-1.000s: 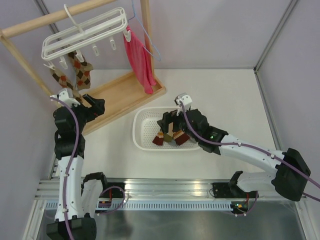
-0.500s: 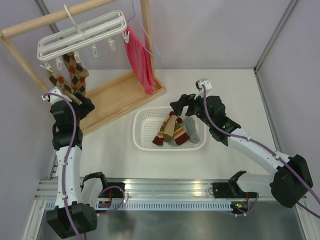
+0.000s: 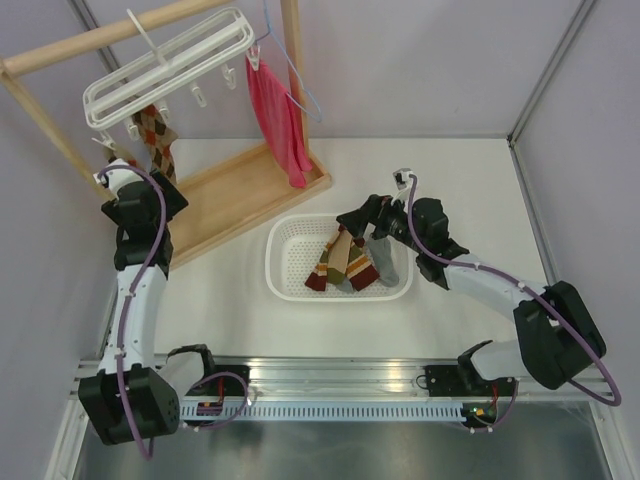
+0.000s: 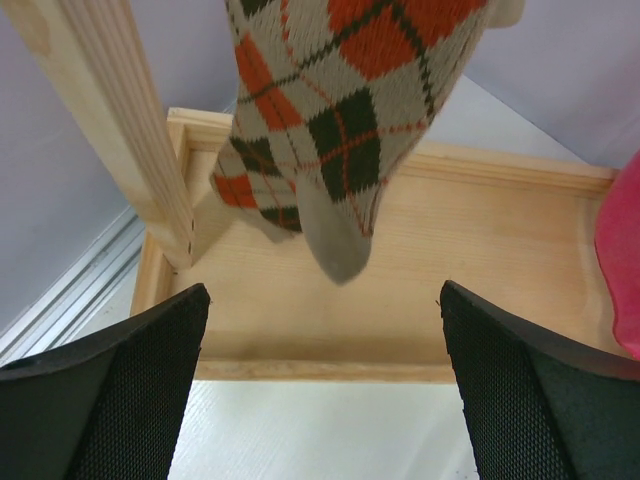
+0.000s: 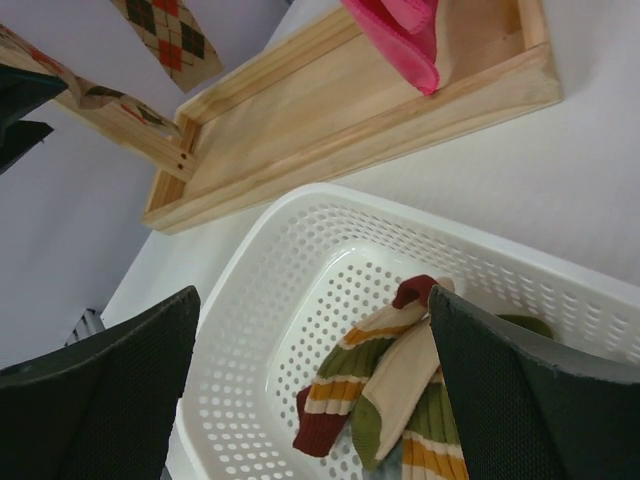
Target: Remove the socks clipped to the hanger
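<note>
We see the left claw [image 4: 320, 310] spread wide, gripping nothing. An argyle sock [image 4: 335, 110] dangles just above and ahead of it, clipped under the white hanger [image 3: 165, 65]. The right claw [image 5: 312, 305] gapes wide too, empty, with striped socks [image 5: 375, 385] lying in the mesh basket [image 5: 290, 215] right below it.

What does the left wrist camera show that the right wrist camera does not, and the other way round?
Only the left wrist: the open left gripper, with the toe of the hanging sock seen above the gap between its fingers. Only the right wrist: the open right gripper, looking into the white basket, which holds striped socks. Both: the hanging sock, the wooden tray and the red cloth.
</note>
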Motion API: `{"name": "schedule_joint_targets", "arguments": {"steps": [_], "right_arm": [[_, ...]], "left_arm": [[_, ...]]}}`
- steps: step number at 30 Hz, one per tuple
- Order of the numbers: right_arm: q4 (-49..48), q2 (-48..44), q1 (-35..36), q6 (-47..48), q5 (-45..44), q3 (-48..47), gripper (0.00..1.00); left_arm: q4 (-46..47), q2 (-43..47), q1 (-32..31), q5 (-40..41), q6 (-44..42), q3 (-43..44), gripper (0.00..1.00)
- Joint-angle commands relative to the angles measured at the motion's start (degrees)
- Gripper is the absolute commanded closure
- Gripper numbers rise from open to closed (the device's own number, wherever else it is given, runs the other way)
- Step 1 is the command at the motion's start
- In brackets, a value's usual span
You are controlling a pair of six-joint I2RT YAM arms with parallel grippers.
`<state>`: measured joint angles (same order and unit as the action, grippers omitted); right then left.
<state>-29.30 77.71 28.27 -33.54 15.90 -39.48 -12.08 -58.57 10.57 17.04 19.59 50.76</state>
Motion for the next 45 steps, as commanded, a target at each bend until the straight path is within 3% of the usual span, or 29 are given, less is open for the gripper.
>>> {"name": "schedule_joint_targets", "arguments": {"steps": [1,11,14,15,17,18,20,26,34,45], "right_arm": [[-9.5,1.0,-0.1,-3.7,4.8,0.3,0.02],[-10.8,3.0,-0.1,-3.6,5.5,-0.6,0.02],[-11.1,3.7,0.0,-3.8,5.6,-0.8,0.02],[-11.1,3.8,-0.1,-3.6,5.6,-0.8,0.02],[-11.3,4.1,-0.1,-3.7,5.6,-0.8,0.02],[-11.4,4.4,-0.1,-3.7,5.6,-0.8,0.02],[-11.7,4.7,-0.1,-4.1,6.0,-0.8,0.02],[-13.2,5.3,-0.1,-4.4,7.1,-0.6,0.02],[-14.0,4.5,0.4,-2.1,7.0,0.5,0.02],[-10.6,7.0,15.9,4.0,-1.2,-6.8,0.02]], "left_arm": [[5.3,-3.3,-1.2,6.7,-3.5,4.5,0.02],[14.4,-11.6,-1.4,8.4,-4.3,4.5,0.04],[17.4,-12.0,-1.5,8.9,-4.2,3.0,0.39],[18.0,-11.8,-1.5,8.9,-4.2,2.7,0.58],[19.5,-11.0,-1.7,8.6,-4.7,1.4,0.74],[19.9,-10.7,-1.6,8.6,-4.8,1.1,0.87],[20.1,-10.2,-1.6,8.7,-5.4,1.0,0.96],[19.6,-8.4,-2.1,7.0,-5.0,0.7,0.98],[10.4,-4.4,-3.7,-0.4,-1.1,4.4,0.98],[-2.4,1.5,-4.3,-16.9,2.8,7.4,0.98]]}}
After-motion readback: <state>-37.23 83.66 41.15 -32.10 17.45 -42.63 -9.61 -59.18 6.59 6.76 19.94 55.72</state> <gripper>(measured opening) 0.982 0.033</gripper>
